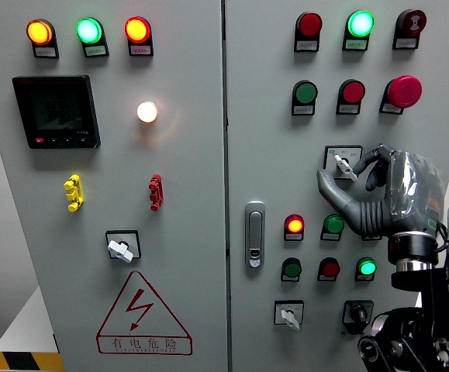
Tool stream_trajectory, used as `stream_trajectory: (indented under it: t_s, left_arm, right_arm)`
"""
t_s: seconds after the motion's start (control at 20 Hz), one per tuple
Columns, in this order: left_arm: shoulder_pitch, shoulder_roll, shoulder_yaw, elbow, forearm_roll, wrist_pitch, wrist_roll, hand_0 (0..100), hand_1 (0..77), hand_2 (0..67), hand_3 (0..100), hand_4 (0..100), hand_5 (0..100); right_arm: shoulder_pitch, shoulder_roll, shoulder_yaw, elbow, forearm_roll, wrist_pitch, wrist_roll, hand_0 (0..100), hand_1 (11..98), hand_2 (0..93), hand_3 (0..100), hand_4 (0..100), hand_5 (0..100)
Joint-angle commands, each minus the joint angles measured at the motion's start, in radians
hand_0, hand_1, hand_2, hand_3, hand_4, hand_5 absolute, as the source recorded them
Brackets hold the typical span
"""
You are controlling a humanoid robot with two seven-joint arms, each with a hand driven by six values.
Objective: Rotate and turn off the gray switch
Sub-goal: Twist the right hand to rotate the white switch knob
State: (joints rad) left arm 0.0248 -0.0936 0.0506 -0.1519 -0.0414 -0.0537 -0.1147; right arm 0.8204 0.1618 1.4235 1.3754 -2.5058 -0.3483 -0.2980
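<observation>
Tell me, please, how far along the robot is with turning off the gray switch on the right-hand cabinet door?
Done: the right hand has reached the gray rotary switch on its square plate, thumb and forefinger around its lever. In hand: the grip itself; the lever sits tilted, pointing up-left. Left: the turn to off cannot be confirmed, since the plate's markings are too small to read, and then the release. The left hand is out of view.

Industrial electrical control room or plant floor: you are facing a switchgear cabinet.

You see two grey steel cabinet doors (pixel 185 232) carrying lit indicator lamps (pixel 88 30), push buttons (pixel 305 93), a red mushroom stop button (pixel 404 91), rotary selector switches (pixel 122 248), a digital panel meter (pixel 56 111), a keyed door latch (pixel 254 234) and a red high-voltage warning triangle (pixel 143 316).
</observation>
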Motion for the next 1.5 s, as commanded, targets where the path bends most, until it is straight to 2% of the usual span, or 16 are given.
stream_trajectory:
  t_s: [0.0,0.2,0.4,0.5,0.55,0.6,0.75,1.45]
  left_arm:
    - [0.000,0.000,0.000,0.000,0.000,0.000,0.000,0,0.0,10.1,21,12,12]
    - [0.000,0.000,0.000,0.000,0.000,0.000,0.001,0,0.0,10.1,21,12,12]
    - [0.001,0.000,0.000,0.000,0.000,0.000,0.000,0,0.0,10.1,21,12,12]
    - [0.000,0.000,0.000,0.000,0.000,0.000,0.001,0,0.0,10.1,21,12,12]
    - [0.000,0.000,0.000,0.000,0.000,0.000,0.001,0,0.0,10.1,21,12,12]
    - [0.000,0.000,0.000,0.000,0.000,0.000,0.001,0,0.0,10.1,22,12,12]
    - [0.000,0.000,0.000,0.000,0.000,0.000,0.000,0,0.0,10.1,21,12,12]
    - [0.001,0.000,0.000,0.000,0.000,0.000,0.000,0,0.0,10.1,21,12,12]
  right_arm:
    - [0.000,0.0008,0.000,-0.004,-0.001,-0.001,0.000,0,42.5,71.8,93,83,93]
    - [0.000,0.0008,0.000,-0.009,-0.002,-0.008,0.000,0,43.2,72.1,93,83,92]
    - [0.002,0.0008,-0.001,-0.010,-0.002,-0.009,0.000,6,42.9,72.3,93,83,92]
    - [0.000,0.0008,-0.002,-0.012,-0.002,-0.009,0.000,15,42.8,71.9,93,83,91]
    - [0.000,-0.0007,-0.002,-0.012,-0.002,-0.009,0.000,23,43.1,71.4,93,83,91]
    - [0.000,0.0008,-0.002,-0.013,-0.002,-0.009,0.000,38,41.8,70.4,93,83,91]
    - [0.002,-0.0007,-0.006,-0.016,-0.002,-0.009,0.000,46,40.2,69.0,93,83,91]
    - [0.011,0.0008,-0.008,-0.024,-0.008,-0.014,0.000,53,38.9,68.1,94,83,88]
